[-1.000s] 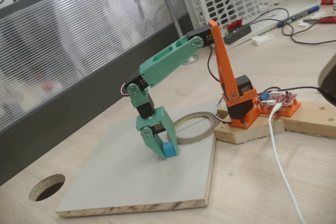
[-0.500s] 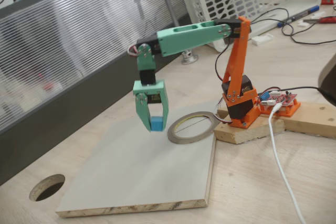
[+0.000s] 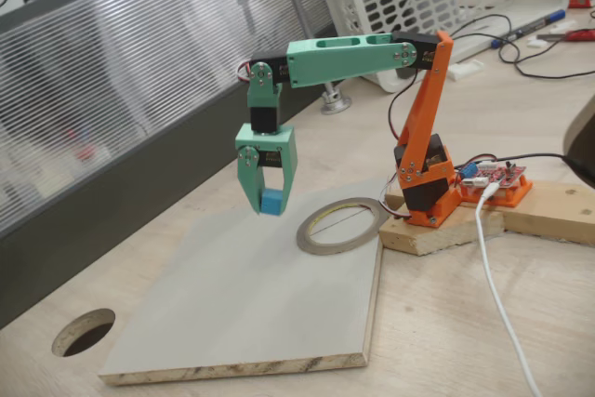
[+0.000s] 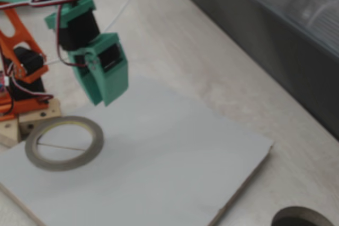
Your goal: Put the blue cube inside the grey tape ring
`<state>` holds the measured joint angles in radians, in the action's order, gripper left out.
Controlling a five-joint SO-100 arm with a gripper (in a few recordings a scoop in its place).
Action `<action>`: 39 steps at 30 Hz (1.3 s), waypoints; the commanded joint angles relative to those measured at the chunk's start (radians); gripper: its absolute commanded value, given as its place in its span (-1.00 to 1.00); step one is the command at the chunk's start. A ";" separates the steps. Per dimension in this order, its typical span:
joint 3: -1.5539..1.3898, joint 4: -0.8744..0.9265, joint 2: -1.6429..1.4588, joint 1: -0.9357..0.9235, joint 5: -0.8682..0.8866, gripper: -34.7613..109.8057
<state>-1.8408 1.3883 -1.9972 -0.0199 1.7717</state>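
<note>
End effector (image 3: 269, 204) pinches the blue cube (image 3: 271, 203) aloft, mid-carry; next, move over the grey tape ring (image 3: 341, 226) by the board's (image 3: 232, 323) edge, then lower.

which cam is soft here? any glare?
The fixed view with the blue cube in the gripper is sharp, with a blown-out window at top left; the other fixed view is blurry throughout, grey tape ring edges smeared, no glare.

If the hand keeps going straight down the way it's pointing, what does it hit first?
Probably the bare grey board, just beside the tape ring rather than inside it. The hand holds the blue cube pointing down; depth is uncertain.
</note>
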 commanded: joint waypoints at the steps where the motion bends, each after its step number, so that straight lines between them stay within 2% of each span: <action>1: 0.003 0.002 -0.035 -0.213 0.011 -0.42; 5: 0.000 0.002 -0.034 -0.374 0.011 -0.42; 13: -0.038 0.008 -0.038 -0.385 0.011 -0.42; 25: -0.569 -0.006 -0.256 -0.396 0.011 -0.42; 32: -0.618 -0.222 -0.245 -0.397 0.009 -0.42; 39: -0.620 -0.261 -0.242 -0.397 0.009 -0.42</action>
<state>-2.4421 1.1397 -2.2258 -0.3988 1.7717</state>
